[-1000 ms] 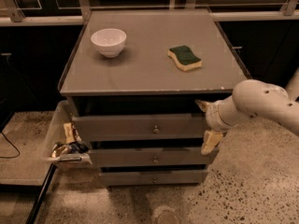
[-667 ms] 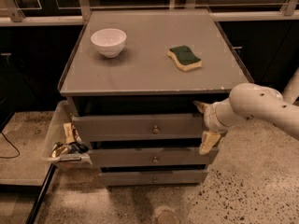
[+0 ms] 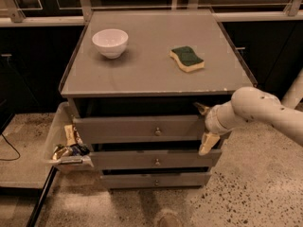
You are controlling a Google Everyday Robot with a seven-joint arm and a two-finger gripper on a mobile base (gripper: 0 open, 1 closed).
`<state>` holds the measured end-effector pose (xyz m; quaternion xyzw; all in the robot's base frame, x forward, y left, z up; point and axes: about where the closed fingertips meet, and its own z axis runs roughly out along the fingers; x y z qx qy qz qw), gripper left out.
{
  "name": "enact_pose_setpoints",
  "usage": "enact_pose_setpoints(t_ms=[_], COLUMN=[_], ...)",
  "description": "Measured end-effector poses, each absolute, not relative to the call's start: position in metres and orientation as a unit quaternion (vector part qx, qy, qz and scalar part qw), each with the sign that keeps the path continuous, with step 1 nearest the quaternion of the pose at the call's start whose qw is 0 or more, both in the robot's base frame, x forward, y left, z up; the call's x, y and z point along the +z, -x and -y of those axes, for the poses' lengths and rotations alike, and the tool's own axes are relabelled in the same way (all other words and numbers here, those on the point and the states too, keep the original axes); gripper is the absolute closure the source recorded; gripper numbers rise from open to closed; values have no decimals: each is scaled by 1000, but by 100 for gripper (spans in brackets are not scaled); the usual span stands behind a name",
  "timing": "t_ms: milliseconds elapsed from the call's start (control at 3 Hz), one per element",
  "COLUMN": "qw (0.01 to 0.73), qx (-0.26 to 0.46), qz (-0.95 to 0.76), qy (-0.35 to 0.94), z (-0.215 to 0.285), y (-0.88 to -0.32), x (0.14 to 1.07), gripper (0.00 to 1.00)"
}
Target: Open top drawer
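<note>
Smooth, rounded white arm point(image 3: 258, 109) speckled with small dark dots; its gripper point(image 3: 202, 129), two cream fingers point(image 3: 208, 143) apart, is at the top drawer's point(image 3: 123, 129) right end.

The grey tabletop point(image 3: 151, 77) is holding two things. A white bowl point(image 3: 110, 42) is sitting at the back left. A green and yellow sponge point(image 3: 187, 59) is lying well apart, to the right. The gripper point(image 3: 204, 126) is hanging below the tabletop's front right corner, fingers spread apart.
</note>
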<state>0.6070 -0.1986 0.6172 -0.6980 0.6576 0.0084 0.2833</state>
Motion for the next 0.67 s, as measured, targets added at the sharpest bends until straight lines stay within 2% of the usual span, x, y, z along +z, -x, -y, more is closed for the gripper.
enact_pose_setpoints(t_ms=[333,667], qw=[283,283], qx=[8,9], qz=[-658,-657], qy=[698,698], z=[199,198], y=[-607,-607], x=[621,625], gripper=[19,42])
